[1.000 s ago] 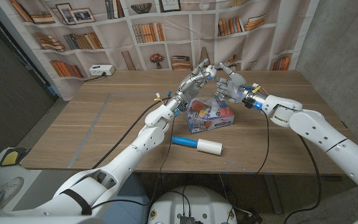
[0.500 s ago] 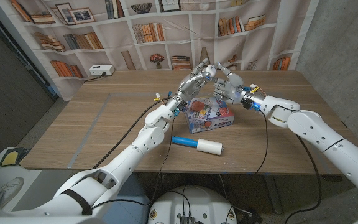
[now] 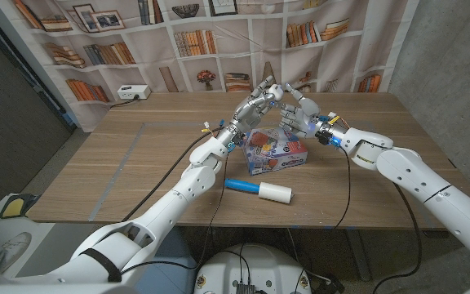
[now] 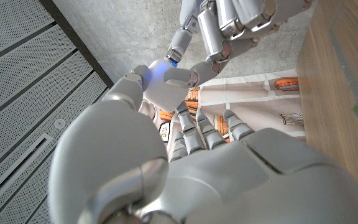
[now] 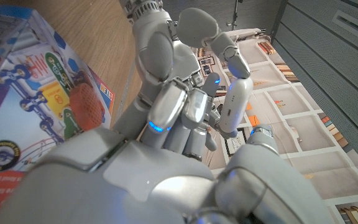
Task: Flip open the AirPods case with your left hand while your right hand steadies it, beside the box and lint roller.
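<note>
A small white AirPods case (image 3: 275, 88) is held up in the air above the colourful box (image 3: 276, 151). My left hand (image 3: 255, 104) reaches it from the left, thumb and fingertips on it. My right hand (image 3: 302, 116) is close to it on the other side. In the left wrist view the case (image 4: 165, 84) sits between my left thumb and the right hand's fingers (image 4: 219, 28). The right wrist view shows the right hand (image 5: 166, 124) over the box (image 5: 30, 93). I cannot tell whether the lid is lifted.
A lint roller (image 3: 259, 189) with a blue handle lies on the wooden table (image 3: 121, 163) in front of the box. A curtain printed with bookshelves hangs behind the table. A white power strip (image 3: 132, 92) lies at the back left.
The right hand and forearm have edged slightly towards the left hand. The case stays between both hands above the box.
</note>
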{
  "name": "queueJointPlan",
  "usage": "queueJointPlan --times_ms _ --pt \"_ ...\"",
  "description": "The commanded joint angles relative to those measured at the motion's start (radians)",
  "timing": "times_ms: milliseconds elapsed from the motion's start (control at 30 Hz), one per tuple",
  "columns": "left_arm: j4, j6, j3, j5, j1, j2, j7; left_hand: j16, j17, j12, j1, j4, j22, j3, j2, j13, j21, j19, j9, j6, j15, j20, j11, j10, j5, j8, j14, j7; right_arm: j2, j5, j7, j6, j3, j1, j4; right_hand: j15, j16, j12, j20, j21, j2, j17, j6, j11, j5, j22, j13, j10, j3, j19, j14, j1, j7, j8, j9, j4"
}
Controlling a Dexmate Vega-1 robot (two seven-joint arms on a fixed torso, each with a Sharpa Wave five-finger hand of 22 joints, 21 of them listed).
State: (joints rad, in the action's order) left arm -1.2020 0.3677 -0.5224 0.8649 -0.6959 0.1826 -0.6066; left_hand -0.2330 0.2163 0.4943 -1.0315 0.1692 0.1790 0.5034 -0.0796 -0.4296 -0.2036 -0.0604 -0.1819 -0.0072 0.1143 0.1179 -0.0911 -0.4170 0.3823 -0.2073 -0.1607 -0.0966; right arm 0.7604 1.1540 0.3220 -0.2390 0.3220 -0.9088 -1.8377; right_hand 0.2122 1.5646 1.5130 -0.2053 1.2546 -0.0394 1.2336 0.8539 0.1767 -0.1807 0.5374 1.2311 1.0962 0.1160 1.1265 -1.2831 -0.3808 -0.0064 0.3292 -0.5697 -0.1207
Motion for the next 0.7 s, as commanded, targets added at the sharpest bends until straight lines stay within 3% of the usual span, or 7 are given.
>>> queueJointPlan --times_ms 33,233,700 --pt "-0.008 -0.005 0.003 0.004 -0.008 0.003 -0.002 0.003 0.001 0.007 -0.003 -0.002 0.002 0.004 -0.008 -0.083 0.002 -0.001 -0.002 0.005 -0.002 0.005 -0.128 -0.155 0.009 0.002 -0.003 -0.002 -0.023 0.017 0.042 0.017 0.001 0.004 0.021 0.0 0.004 0.016 -0.005 0.012 -0.024 0.005 0.022 0.025 -0.006 0.008 0.0 -0.023 0.016 -0.005 -0.009 -0.016 0.0 -0.002 0.002 -0.01" --pt "-0.005 -0.008 -0.001 0.003 -0.006 0.0 -0.005 0.003 0.001 0.006 -0.002 -0.002 0.002 0.004 -0.009 -0.083 0.001 -0.001 -0.002 0.006 -0.001 0.005 -0.128 -0.157 0.01 0.002 -0.003 -0.002 -0.031 0.023 0.048 0.011 0.005 0.011 0.03 0.001 0.004 0.019 -0.006 0.014 -0.044 0.005 0.031 0.026 -0.006 0.005 -0.007 -0.027 0.036 -0.007 -0.009 -0.04 -0.001 -0.009 0.013 -0.018" --pt "-0.001 -0.017 -0.008 -0.001 -0.003 -0.001 -0.008 0.002 0.001 0.002 -0.004 -0.001 0.002 0.005 -0.009 -0.085 0.001 -0.002 -0.002 0.006 -0.002 0.006 -0.128 -0.159 0.013 0.003 -0.005 -0.002 -0.045 0.027 0.054 0.021 0.003 0.011 0.044 0.0 0.003 0.03 -0.006 0.019 -0.049 0.005 0.032 0.025 -0.002 0.005 -0.005 -0.023 0.048 -0.01 -0.005 -0.05 0.006 -0.028 0.033 -0.021"
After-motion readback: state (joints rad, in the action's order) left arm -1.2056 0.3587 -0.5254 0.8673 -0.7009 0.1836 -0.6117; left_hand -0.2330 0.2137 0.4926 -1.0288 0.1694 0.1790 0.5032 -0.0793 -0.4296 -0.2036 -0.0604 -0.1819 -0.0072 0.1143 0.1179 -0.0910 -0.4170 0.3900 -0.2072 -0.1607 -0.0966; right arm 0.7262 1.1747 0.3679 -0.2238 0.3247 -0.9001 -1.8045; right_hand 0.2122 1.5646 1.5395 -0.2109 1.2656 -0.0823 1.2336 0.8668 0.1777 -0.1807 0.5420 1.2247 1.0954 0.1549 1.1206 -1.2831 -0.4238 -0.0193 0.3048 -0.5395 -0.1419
